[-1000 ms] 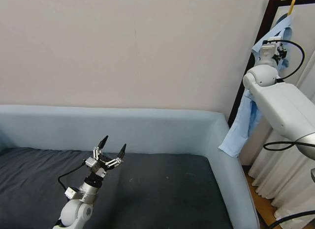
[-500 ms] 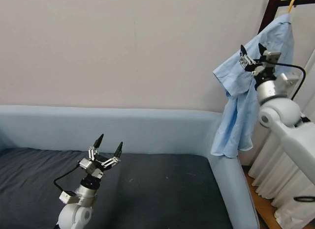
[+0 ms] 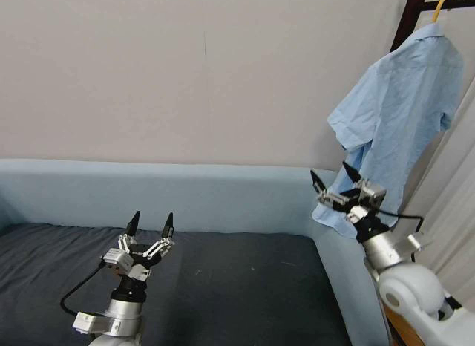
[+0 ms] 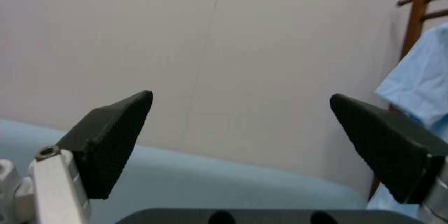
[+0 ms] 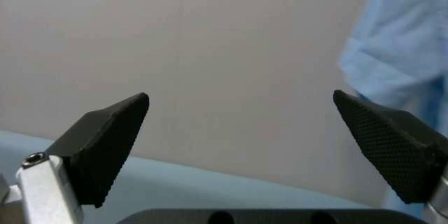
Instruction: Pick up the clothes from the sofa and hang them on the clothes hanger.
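A light blue shirt (image 3: 397, 116) hangs from a yellow hanger hook (image 3: 442, 3) on the dark wooden rack (image 3: 409, 19) at the upper right; part of it shows as shirt (image 4: 418, 85) and shirt (image 5: 402, 51) in the wrist views. My right gripper (image 3: 331, 180) stands open in front of the shirt's lower part, above the sofa's right arm, holding nothing. Low at the left, my left gripper (image 3: 151, 221) is open over the dark seat cushion (image 3: 237, 286), with nothing between its fingers.
The pale blue sofa back (image 3: 185, 194) runs across the view under a plain wall. The sofa's right arm (image 3: 349, 286) lies beside my right arm. White curtains (image 3: 456, 212) hang at the far right behind the rack.
My right gripper has come down from the shirt's collar to the sofa arm, leaving the shirt hanging spread on the rack. My left gripper has risen slightly.
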